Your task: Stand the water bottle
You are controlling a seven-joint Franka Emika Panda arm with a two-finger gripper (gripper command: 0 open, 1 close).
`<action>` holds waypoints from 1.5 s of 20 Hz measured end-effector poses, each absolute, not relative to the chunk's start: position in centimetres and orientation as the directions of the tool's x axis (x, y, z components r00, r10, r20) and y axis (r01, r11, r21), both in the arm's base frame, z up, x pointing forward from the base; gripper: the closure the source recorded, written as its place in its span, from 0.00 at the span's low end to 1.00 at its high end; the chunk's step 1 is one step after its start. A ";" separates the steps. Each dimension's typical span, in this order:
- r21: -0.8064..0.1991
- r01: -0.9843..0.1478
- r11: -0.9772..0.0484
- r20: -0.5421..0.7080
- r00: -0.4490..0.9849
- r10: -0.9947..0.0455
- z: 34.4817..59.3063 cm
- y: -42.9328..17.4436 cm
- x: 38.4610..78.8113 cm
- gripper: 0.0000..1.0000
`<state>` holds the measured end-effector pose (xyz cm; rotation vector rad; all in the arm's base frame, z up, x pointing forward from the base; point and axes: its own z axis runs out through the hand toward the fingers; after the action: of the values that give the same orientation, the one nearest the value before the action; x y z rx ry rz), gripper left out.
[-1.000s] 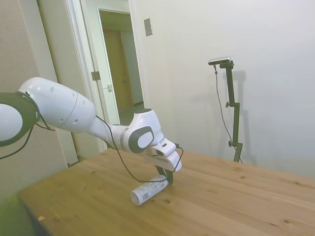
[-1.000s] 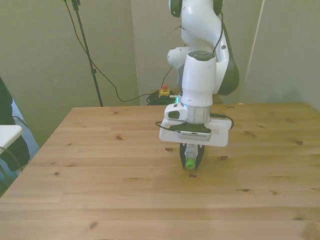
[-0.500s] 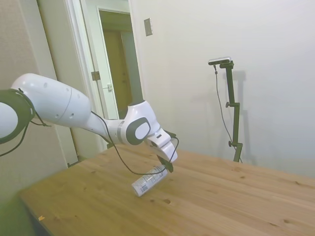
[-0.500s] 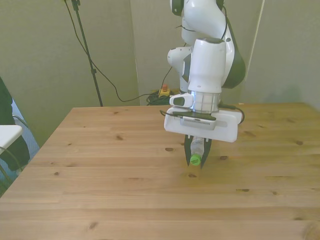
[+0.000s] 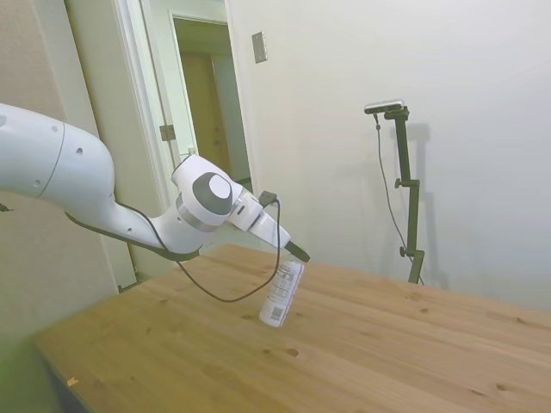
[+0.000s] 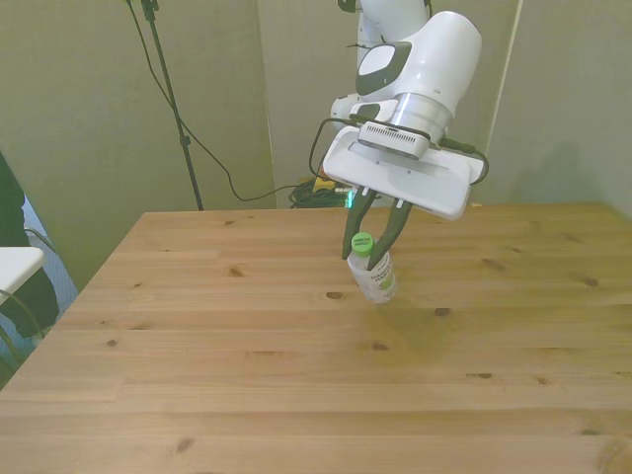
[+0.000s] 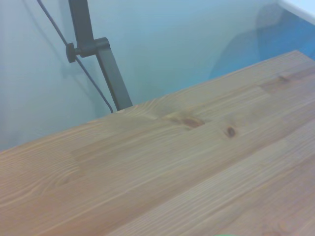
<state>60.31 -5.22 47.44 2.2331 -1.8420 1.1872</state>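
Water bottle (image 5: 282, 292) is hanging tilted, base just above the table (image 5: 387, 344), the gripper (image 6: 367, 240) pinching its green-capped neck; likely light, slippery plastic, prone to swinging.

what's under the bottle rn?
Bare table. The bottle hangs tilted, cap up, held at the neck by the gripper. In the side view its base seems just off the wood, though contact can't be ruled out.

One water bottle (image 5: 282, 292) with one green cap (image 6: 362, 241), one white robot arm (image 5: 129, 206) carrying one claw (image 6: 373, 237), and one wooden counter (image 6: 197, 375).
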 end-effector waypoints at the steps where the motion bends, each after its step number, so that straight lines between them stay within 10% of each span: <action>1: -0.436 -0.845 -0.310 0.553 0.021 -0.833 47.3 -5.1 60.2 1.00; 18: -0.638 -0.718 -0.280 0.708 -0.403 -0.580 44.5 -10.7 64.0 1.00; 30: -0.637 -0.715 -0.289 0.725 -0.429 -0.539 42.4 -9.5 69.2 1.00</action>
<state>69.17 -9.47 42.43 1.5908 -1.7784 1.8120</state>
